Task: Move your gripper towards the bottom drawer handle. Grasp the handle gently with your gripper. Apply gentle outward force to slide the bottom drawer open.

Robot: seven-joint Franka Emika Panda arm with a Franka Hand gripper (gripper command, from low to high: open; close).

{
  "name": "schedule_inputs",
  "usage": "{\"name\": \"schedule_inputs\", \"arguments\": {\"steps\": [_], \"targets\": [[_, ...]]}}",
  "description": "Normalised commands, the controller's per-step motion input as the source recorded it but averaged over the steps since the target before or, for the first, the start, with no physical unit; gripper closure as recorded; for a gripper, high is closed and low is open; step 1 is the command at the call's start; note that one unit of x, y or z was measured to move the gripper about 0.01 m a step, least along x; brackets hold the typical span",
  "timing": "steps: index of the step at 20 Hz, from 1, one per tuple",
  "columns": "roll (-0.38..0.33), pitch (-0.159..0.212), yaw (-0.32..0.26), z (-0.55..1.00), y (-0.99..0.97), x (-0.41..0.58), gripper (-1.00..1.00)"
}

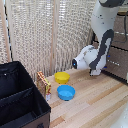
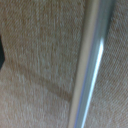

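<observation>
One silver handle fills the wrist view as a blurred bar against brown drawer front, very close. In the exterior view the hand sits low against the dark drawers at the right. The hand is open. Yellow bowl and blue bowl lie close together on the tabletop.

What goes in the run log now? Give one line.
phase: approach | arm at dark drawers | wrist view: silver handle close, blurred | claw: open | grasp: unconfirmed
</observation>
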Motion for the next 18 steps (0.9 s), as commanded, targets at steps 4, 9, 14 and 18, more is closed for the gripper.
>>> {"name": "schedule_inputs", "arguments": {"steps": [4,9,14,18], "targets": [[0.008,0.0,0.017,0.0,-0.19,-0.007,1.0],[-0.001,0.0,0.0,0.0,0.0,0.002,1.0],[0.0,0.0,0.007,0.0,0.07,0.045,1.0],[0.006,0.0,0.002,0.01,0.22,0.126,1.0]]}}
